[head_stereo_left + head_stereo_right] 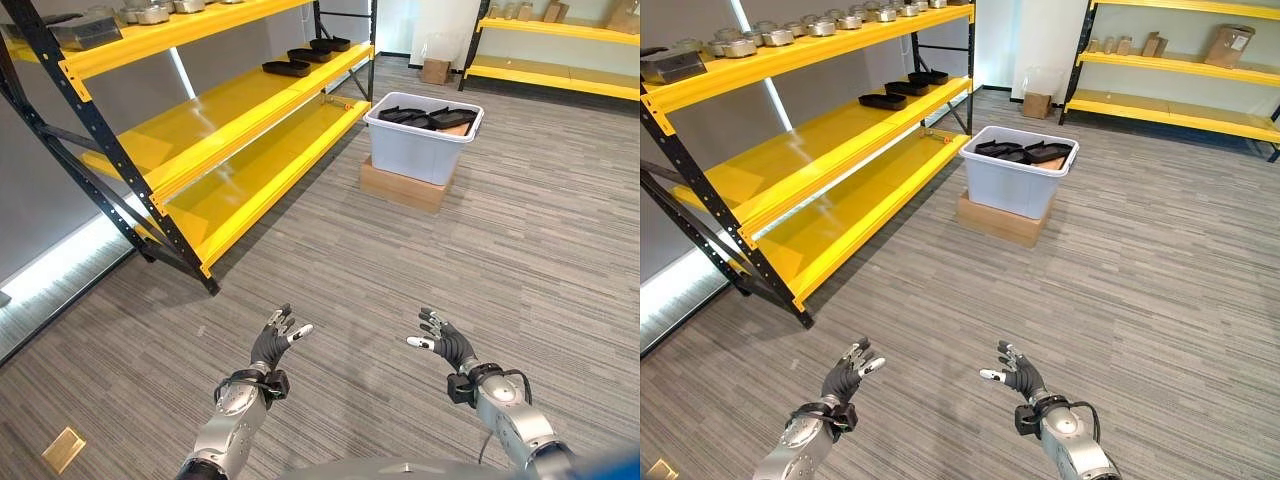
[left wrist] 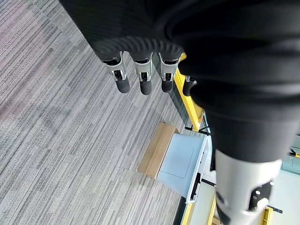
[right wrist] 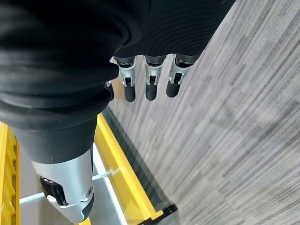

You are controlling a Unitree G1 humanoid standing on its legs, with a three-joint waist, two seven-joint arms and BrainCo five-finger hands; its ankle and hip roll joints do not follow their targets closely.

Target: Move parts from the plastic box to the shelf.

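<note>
A pale grey plastic box [image 1: 420, 140] stands on a flat cardboard base [image 1: 400, 188] on the carpet, some way ahead and to the right. Several black parts [image 1: 432, 118] lie inside it. A yellow shelf rack [image 1: 220, 120] with black posts runs along the left; several black trays [image 1: 300, 58] sit on its middle level. My left hand [image 1: 272, 345] and right hand [image 1: 447, 345] hover well above the carpet in front of me, far short of the box. Both are open with relaxed fingers and hold nothing. In the left wrist view the box [image 2: 183, 161] shows past the fingers [image 2: 143, 79].
Metal parts [image 1: 820, 25] line the rack's top level. A second yellow rack [image 1: 1180, 60] with cardboard boxes stands along the far wall. A small cardboard box [image 1: 435, 70] sits on the floor behind the plastic box. A brass floor plate [image 1: 63, 449] lies at lower left.
</note>
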